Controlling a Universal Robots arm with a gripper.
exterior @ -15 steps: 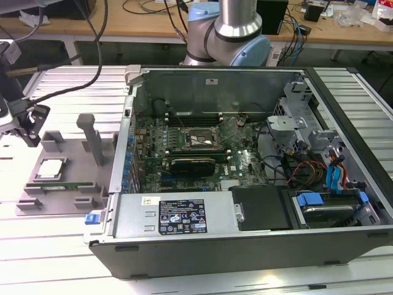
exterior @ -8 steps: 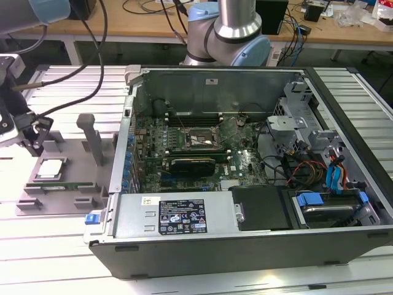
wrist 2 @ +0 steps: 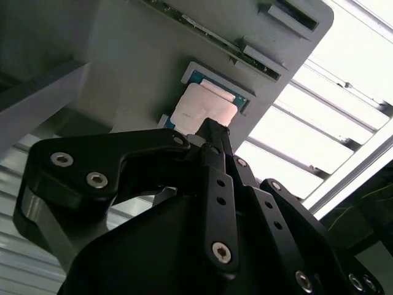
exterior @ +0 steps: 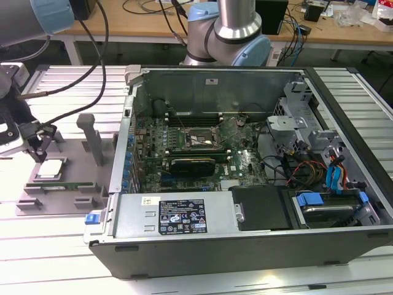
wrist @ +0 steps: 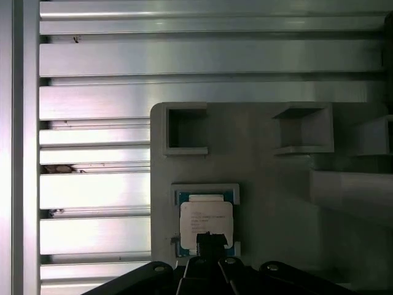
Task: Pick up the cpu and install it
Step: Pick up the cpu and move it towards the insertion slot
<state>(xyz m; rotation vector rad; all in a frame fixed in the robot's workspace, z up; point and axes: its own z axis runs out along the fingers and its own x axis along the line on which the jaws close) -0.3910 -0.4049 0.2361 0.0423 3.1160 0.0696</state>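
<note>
Hidden: the black two-finger gripper (wrist 2: 212,130) crowds the second wrist view. Its dark body covers much of the flat grey plastic holder plate (wrist 2: 135,61) and its tip overlaps one edge of the chip.
Cut off: in the exterior view the arm runs out past the picture's left edge, so just the gripper (exterior: 40,157), some cables and part of the grey arm show there.
Hard to make out: touching or just hovering? I cannot tell, no view shows the gap between tip and chip.
Cpu: there it is, the cpu (exterior: 50,168), a small flat square chip with a shiny silver top and a thin green edge. It lies flat in a raised-rim pocket of the holder plate (exterior: 73,153), not lifted.
Cpu against fingers: in the first wrist view the gripper (wrist: 207,241) sits over one edge of the cpu (wrist: 206,215), most of the silver top in the open. The second wrist view has the tip over the same edge of the cpu (wrist 2: 202,106).
Fingers: pressed together to one narrow point, nothing clamped between them.
Neighbour: a long narrow green memory stick (exterior: 61,184) lies in the plate just beside the cpu.
Surroundings: the ribbed aluminium table (wrist: 92,123) carries the plate. To the exterior view's right stands the open black and grey computer case (exterior: 245,246).
Socket: the black rectangular socket frame (exterior: 196,140) on the green motherboard (exterior: 239,166) is well apart from the cpu.
</note>
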